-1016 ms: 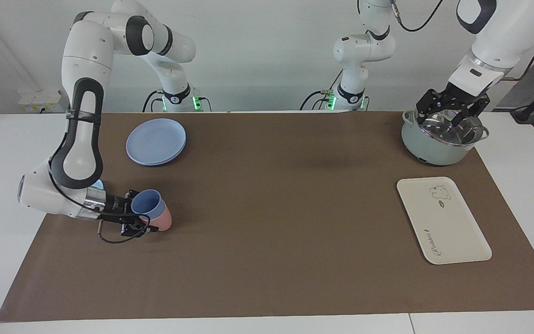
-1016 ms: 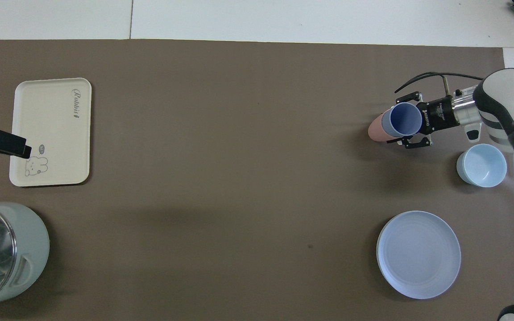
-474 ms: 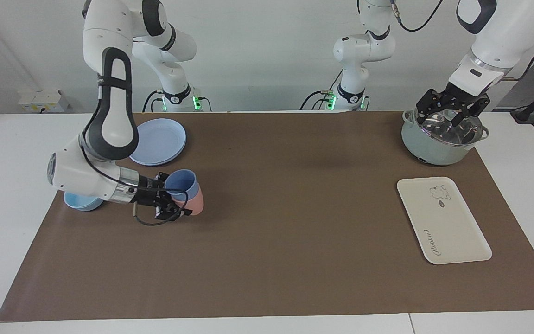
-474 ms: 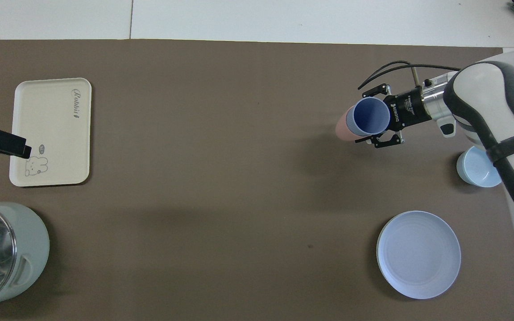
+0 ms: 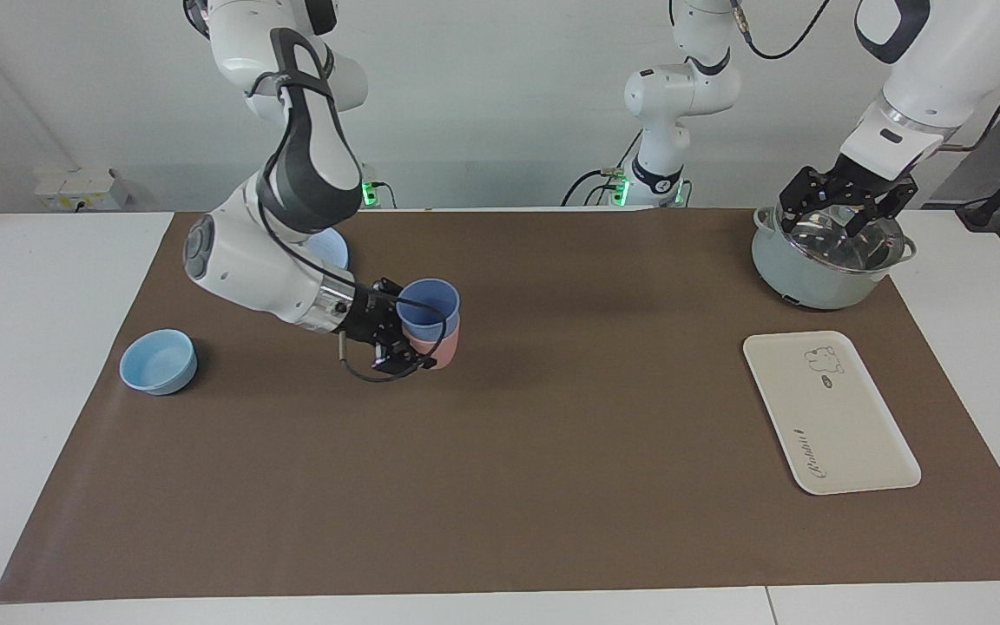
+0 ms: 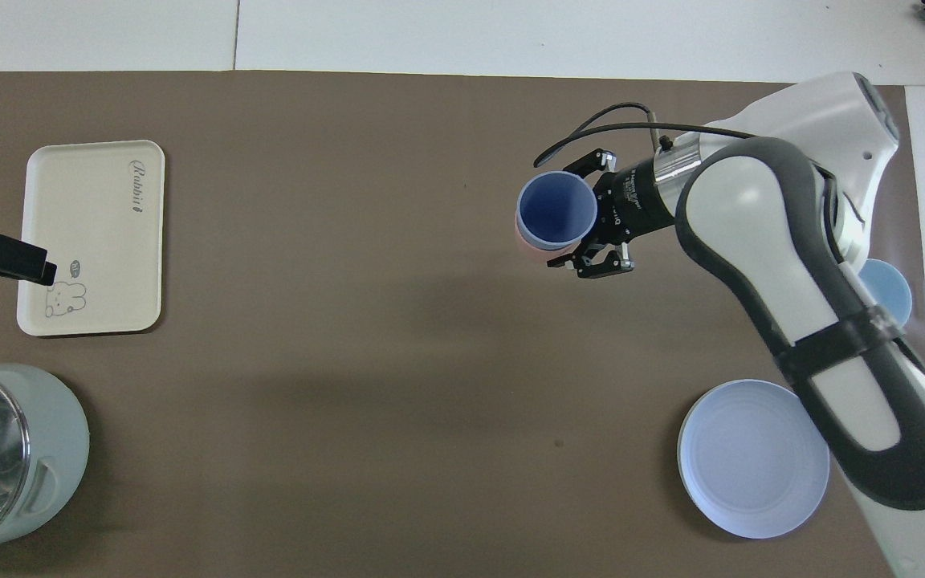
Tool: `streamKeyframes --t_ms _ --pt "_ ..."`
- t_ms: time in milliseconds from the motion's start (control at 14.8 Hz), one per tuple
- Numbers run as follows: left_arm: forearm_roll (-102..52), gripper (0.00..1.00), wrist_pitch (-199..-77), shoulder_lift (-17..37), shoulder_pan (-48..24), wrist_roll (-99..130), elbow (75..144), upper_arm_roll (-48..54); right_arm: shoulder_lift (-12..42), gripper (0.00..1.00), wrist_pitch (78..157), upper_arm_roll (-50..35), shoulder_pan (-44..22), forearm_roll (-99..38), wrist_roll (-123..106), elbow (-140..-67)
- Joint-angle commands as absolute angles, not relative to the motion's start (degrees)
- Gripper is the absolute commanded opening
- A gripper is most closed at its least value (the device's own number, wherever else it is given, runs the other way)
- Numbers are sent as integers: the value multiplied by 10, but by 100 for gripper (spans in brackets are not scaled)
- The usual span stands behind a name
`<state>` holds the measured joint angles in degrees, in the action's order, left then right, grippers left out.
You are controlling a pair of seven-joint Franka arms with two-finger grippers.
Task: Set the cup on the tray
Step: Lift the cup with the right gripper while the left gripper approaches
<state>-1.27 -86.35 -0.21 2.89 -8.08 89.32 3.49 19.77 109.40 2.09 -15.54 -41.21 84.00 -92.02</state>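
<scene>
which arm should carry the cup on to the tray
Right: the right gripper already holds the cup, nested in a pink cup, in the air. The left gripper waits over the tray.

The pink tumbler (image 6: 528, 246) is almost wholly covered by the cup (image 6: 556, 210) nested in it in the overhead view. The right arm hides most of the blue plate (image 5: 332, 246) in the facing view and part of the bowl (image 6: 888, 286) overhead. The pot (image 6: 5, 461) is cut by the frame's lower left edge.
</scene>
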Motion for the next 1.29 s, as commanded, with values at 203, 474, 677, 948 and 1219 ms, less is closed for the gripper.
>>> streamKeyframes --t_ms 203,474,677,948,1219 --pt "-4 100 -862 -18 32 -74 908 40 191 0 1171 24 -265 -332 985 -899" --pt "-30 100 -866 -15 11 5 901 55 187 0 1178 19 -281 -322 1026 -883" --pt "-38 100 -950 -16 -66 203 913 63 191 0 1181 19 -301 -305 1079 -856" --pt "-82 100 -1081 -8 -137 443 918 64 191 0 1178 19 -305 -280 1089 -857" --pt "-87 97 -1154 -25 -193 471 974 63 191 0 1176 19 -304 -280 1087 -860"
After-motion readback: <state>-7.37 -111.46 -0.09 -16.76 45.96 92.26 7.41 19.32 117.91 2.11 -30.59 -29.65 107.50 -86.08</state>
